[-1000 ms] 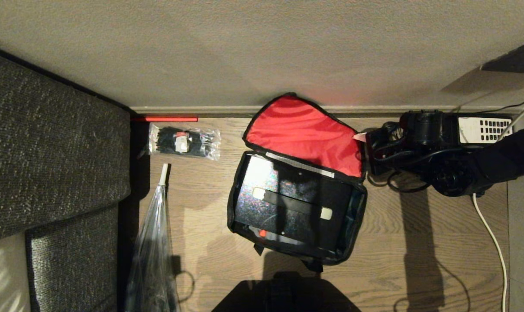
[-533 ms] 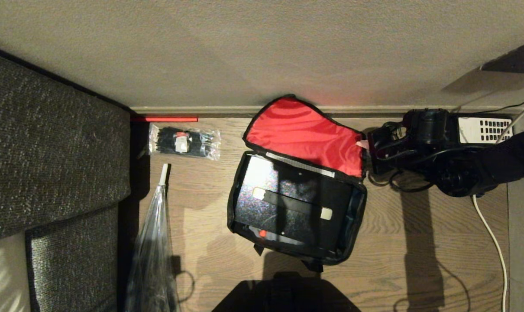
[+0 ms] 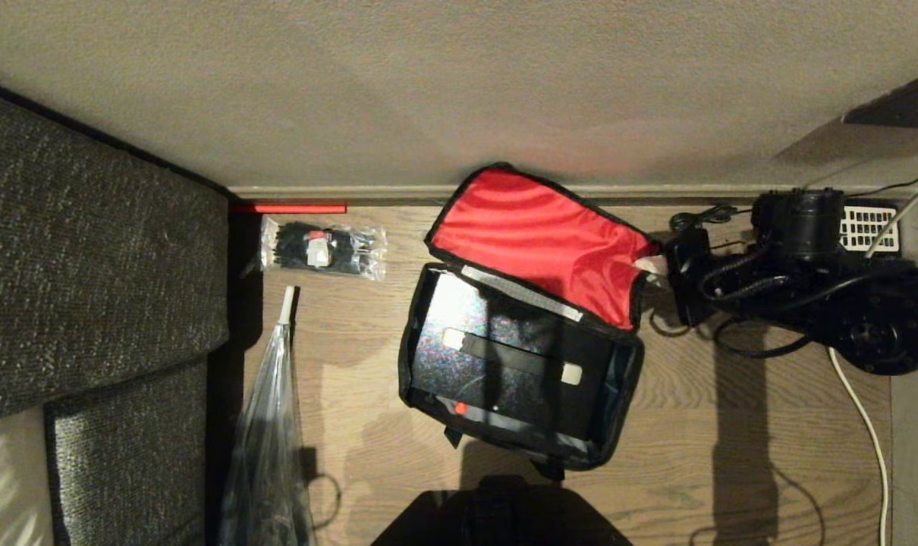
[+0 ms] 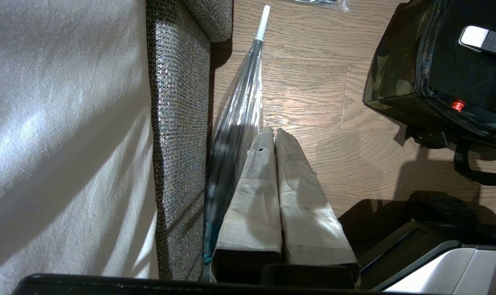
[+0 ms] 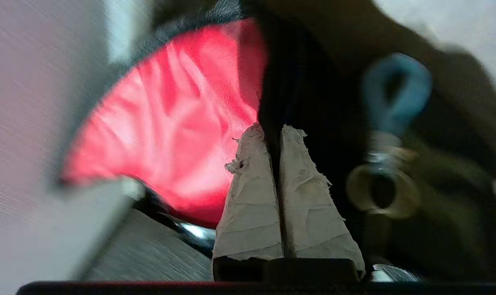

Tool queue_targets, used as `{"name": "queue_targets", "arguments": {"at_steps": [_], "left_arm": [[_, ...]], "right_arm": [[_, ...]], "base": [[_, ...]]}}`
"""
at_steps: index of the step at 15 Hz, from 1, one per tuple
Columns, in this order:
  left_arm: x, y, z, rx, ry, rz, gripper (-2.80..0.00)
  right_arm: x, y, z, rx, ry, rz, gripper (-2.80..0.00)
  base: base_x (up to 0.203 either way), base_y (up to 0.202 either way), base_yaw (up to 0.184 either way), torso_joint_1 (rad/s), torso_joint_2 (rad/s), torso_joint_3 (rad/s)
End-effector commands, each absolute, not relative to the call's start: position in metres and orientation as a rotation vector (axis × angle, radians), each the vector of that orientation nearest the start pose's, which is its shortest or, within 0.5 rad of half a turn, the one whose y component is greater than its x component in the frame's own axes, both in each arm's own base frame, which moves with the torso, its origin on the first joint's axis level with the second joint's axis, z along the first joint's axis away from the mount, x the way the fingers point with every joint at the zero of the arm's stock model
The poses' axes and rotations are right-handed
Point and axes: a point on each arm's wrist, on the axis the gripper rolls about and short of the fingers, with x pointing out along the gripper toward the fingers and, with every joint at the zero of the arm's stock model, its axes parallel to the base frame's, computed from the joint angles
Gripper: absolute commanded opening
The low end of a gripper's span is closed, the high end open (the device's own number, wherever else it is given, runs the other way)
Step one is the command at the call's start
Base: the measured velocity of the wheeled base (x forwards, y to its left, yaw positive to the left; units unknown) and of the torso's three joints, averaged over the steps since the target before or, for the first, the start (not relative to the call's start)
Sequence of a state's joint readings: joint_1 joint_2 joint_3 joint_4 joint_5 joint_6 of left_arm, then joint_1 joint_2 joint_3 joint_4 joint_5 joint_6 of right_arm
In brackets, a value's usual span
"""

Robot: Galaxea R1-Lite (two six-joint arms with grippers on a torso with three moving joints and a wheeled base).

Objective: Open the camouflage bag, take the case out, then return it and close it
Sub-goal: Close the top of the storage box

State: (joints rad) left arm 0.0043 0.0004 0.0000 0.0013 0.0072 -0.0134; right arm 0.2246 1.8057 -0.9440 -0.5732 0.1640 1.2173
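The camouflage bag (image 3: 521, 362) lay open on the wooden floor (image 3: 732, 425), a little out from the wall's skirting board (image 3: 398, 193). Its red-lined lid (image 3: 539, 239) was folded back toward that board and partly raised. Inside the bag's main compartment sat the case (image 3: 504, 360), flat and nearly filling it, its black strap handle with pale ends running across the speckled top and the small red clasp on the edge farthest from the lid.

The right gripper (image 3: 651, 264) was at the lid's outer corner, on the bag's right side. In the right wrist view its two tape-wrapped fingers (image 5: 252, 196) were pressed together with the black trim at the lid's edge running up from between the tips, the red lining just beside them; the jaws were closed, pinching the lid's edge. A blue zip pull and a metal ring, blurred, hung close by the fingers. The case lay below and to the left of these jaws, apart from them, inside the bag.

The left gripper (image 4: 274, 133) hung well to the left of the bag, above the floor, with its padded fingers touching each other and holding nothing. Just beside it a clear folded umbrella (image 4: 237, 114) lay along the base of a grey sofa (image 4: 178, 102).

Left of the bag's lid, near the skirting board, lay a clear packet of black cable ties (image 3: 322, 249). A white cable (image 3: 861, 417) trailed over the floor to the bag's right.
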Motion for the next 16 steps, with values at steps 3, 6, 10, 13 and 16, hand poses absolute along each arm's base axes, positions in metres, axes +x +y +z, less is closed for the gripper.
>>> {"name": "queue_targets", "arguments": {"at_steps": [3,6,10,13,16], "left_arm": [[-0.023,0.000,0.075,-0.014,0.001,0.013,-2.80],[-0.023,0.000,0.074,-0.014,0.003,0.012,-2.80],[-0.023,0.000,0.075,-0.014,0.003,0.012,-2.80],[-0.023,0.000,0.075,-0.014,0.001,0.012,-2.80],[-0.023,0.000,0.074,-0.014,0.003,0.012,-2.80]], "right_arm": [[0.290,0.080,0.188,1.151,0.577,0.198,-2.80],[0.275,0.083,0.191,1.110,0.609,0.250,-2.80],[0.256,0.101,0.181,1.058,0.701,0.291,-2.80],[0.238,0.112,0.169,0.982,0.786,0.315,-2.80],[0.230,0.117,0.164,0.962,0.820,0.326,-2.80]], "base": [[0.000,0.000,0.000,0.000,0.00,0.000],[0.000,0.000,0.000,0.000,0.00,0.000],[0.000,0.000,0.000,0.000,0.00,0.000],[0.000,0.000,0.000,0.000,0.00,0.000],[0.000,0.000,0.000,0.000,0.00,0.000]]}}
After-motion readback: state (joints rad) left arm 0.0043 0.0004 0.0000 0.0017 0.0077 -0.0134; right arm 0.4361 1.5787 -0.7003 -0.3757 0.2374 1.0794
